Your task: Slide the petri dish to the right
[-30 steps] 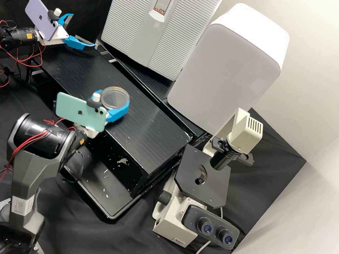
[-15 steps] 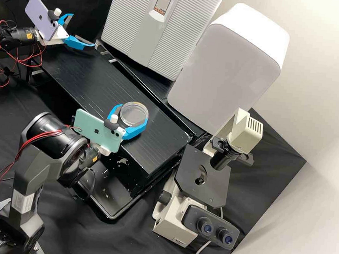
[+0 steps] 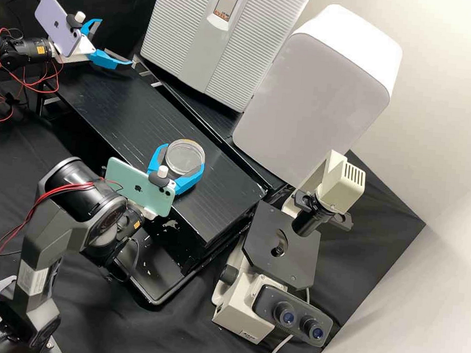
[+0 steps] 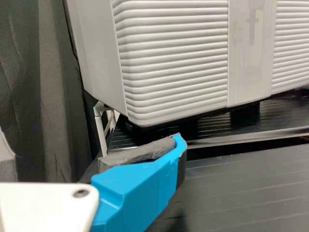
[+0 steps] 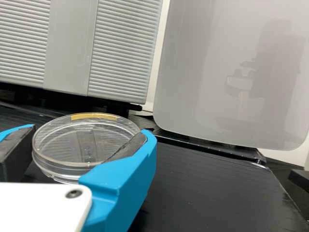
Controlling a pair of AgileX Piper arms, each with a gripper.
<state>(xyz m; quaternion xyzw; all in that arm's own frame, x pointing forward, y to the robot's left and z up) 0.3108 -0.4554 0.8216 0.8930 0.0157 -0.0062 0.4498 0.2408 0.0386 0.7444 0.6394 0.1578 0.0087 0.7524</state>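
I have the petri dish (image 3: 185,157) sitting flat on the black ribbed bench (image 3: 126,106), towards its near right end, and the right gripper (image 3: 184,160) is wrapped around it, one blue finger on each side. In the right wrist view the dish (image 5: 84,142) lies directly between the fingers, with the dark pads (image 5: 126,147) looking to be against its rim, so I read the gripper as pinching the dish, not just fencing it in. The dish is round, so there is no long axis to line up; what matters is that it is already inside the grip, and that this arm is by far the nearer one. The left gripper (image 3: 112,42) is parked well away at the far left end of the bench, fingers spread with nothing between them, facing the ribbed white unit (image 3: 215,32). To the right I judge there is a modest stretch of bare bench before its end, then a drop towards the microscope (image 3: 289,258) – so the slide wants to be short and level. The tall rounded white housing (image 3: 320,90) stands close behind that end. The ribbing may make the dish chatter if I press down.
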